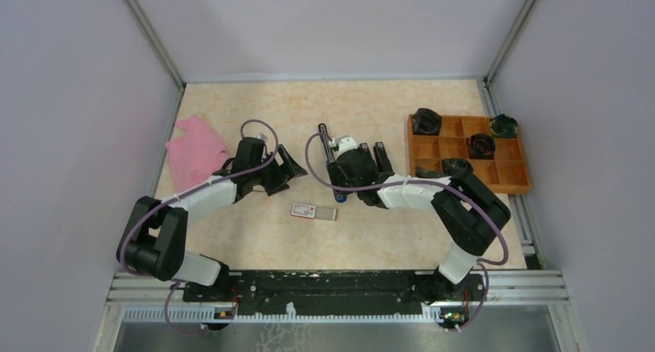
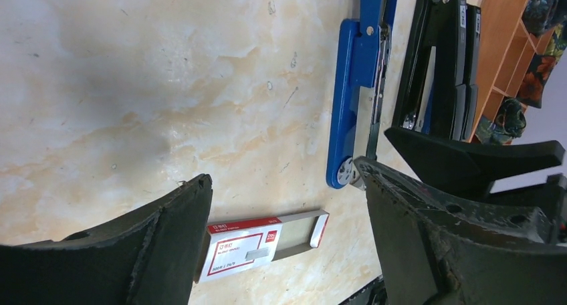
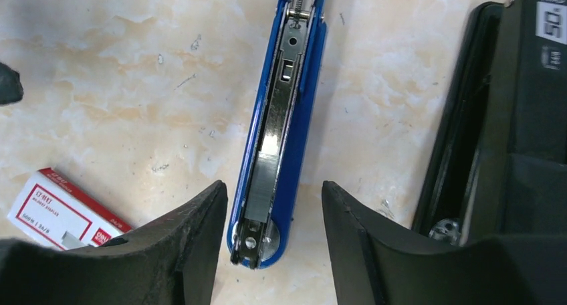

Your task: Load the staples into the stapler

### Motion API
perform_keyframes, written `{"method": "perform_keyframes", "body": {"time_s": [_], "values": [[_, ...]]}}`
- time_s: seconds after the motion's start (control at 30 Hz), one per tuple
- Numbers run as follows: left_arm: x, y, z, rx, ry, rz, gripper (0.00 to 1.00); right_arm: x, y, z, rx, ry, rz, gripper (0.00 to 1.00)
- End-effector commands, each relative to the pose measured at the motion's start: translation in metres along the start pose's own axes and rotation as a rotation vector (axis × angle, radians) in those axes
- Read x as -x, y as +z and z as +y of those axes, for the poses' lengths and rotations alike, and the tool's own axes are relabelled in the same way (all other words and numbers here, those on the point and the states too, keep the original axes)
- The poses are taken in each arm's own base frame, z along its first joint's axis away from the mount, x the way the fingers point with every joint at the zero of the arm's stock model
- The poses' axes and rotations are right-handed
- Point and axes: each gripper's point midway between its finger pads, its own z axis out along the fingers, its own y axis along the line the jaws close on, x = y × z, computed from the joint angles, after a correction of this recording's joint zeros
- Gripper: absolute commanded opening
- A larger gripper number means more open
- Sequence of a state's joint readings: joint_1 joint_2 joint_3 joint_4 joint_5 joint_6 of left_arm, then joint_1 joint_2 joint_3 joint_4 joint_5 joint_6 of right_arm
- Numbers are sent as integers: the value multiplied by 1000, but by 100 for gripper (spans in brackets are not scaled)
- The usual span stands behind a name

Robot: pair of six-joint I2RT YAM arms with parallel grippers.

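The staples box [image 2: 241, 248] is small, flat and white, with red lines and red print. It is slid partly open, and a grey part shows inside. The blue stapler [image 3: 277, 138] lies open with its shiny metal track facing up.

They lie on a table [image 1: 255, 105] with a pale, creamy top that looks like marble and has small scratches. Light purple walls [image 1: 324, 28] stand around it. From above, a pink cloth [image 1: 197, 150] lies at 9 o'clock on the table. A wooden tray [image 1: 506, 173] with dark things in it sits at 3 o'clock. A black stapler [image 3: 515, 138] lies just beside the blue one.

The left gripper [image 2: 284, 174] is wide open and holds nothing. In its camera the box is at 6 o'clock, low between the fingers. The right gripper [image 3: 274, 184] is half open and closing, with one finger on each side of the blue stapler's round end. I cannot tell if they touch it. In its camera the box is at 9 o'clock, apart from the stapler.
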State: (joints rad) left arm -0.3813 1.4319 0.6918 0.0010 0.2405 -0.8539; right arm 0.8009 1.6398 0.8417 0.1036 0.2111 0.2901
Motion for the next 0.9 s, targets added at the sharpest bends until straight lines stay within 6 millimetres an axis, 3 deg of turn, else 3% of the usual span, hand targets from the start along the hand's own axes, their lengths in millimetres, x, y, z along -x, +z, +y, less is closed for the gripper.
{"method": "perform_keyframes", "body": {"time_s": [0.0, 0.13, 0.17, 0.27, 0.43, 0.87], "values": [[1, 3, -12, -56, 24, 20, 91, 12, 9, 12, 3, -27, -25, 51], [1, 7, -17, -76, 13, 35, 91, 6, 8, 12, 8, -36, -14, 41], [2, 11, -22, -97, -1, 42, 91, 0, 7, 11, 9, -42, -1, 32], [4, 14, -28, -122, -18, 42, 91, -7, 3, 10, 17, -52, 8, 20], [10, 21, -33, -146, -75, 24, 91, -6, -12, 14, 67, -74, -18, 6], [32, 64, -42, -212, -200, -41, 86, -19, -27, 26, 192, -135, -54, 0]]}}
